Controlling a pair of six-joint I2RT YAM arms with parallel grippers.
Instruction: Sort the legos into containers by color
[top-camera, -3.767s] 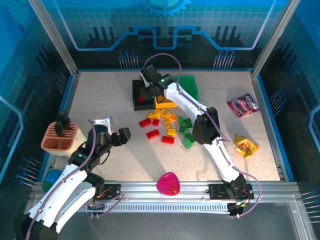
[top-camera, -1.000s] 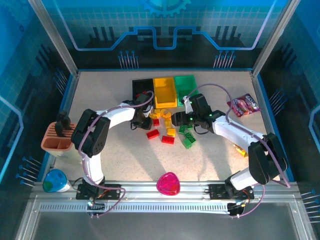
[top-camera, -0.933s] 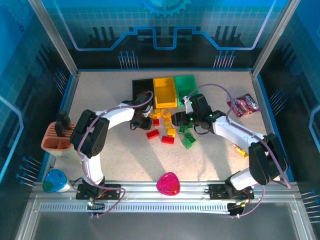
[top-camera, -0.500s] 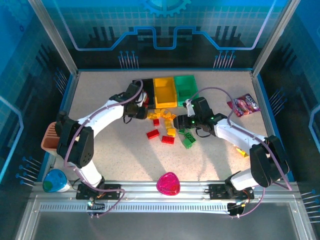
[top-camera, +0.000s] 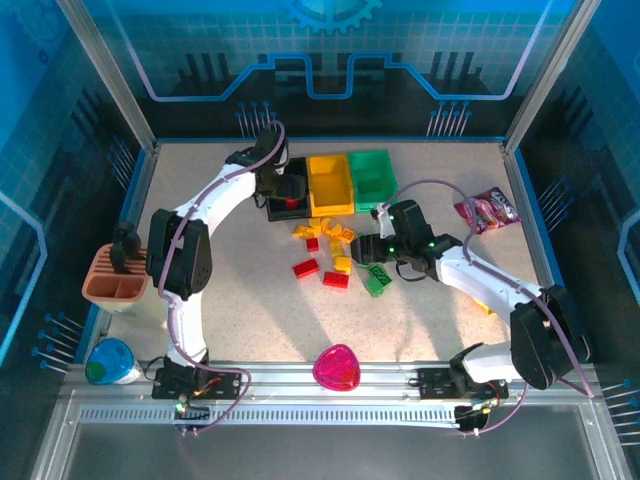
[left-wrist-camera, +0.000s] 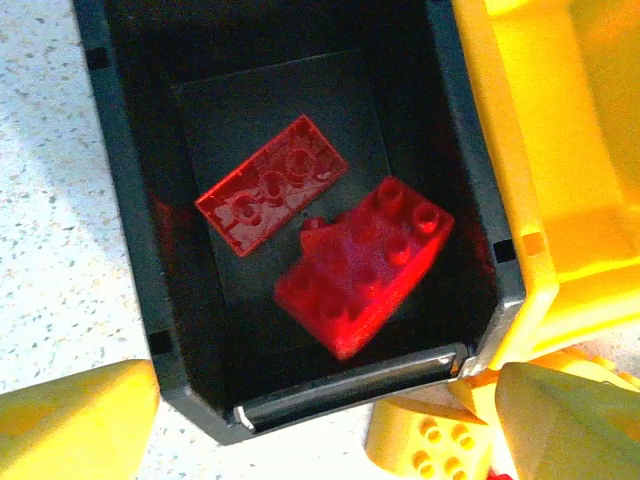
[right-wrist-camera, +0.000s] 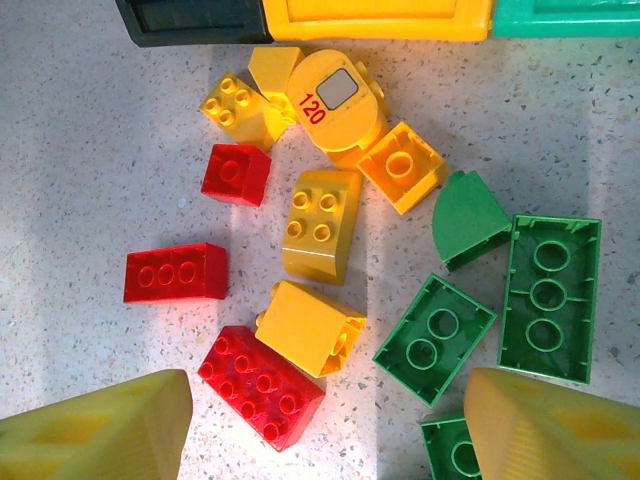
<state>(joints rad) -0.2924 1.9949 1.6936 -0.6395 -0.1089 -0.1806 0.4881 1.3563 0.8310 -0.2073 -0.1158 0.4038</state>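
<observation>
left claw (left-wrist-camera: 320, 418) wide over black bin (left-wrist-camera: 130, 250), 3 red bricks (left-wrist-camera: 365, 265) inside | right claw (right-wrist-camera: 320, 430) wide

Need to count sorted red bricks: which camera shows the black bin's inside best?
Left wrist: it looks straight into the black bin, three red bricks inside. The top view has it small, under the left gripper; the right wrist view catches its rim.

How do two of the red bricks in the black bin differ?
One brick lies upside down, hollow side up; the other lies studs up. The upside-down brick lies level on the bin's floor; the studs-up brick looks tilted. Both are red, and both are inside the black bin.
</observation>
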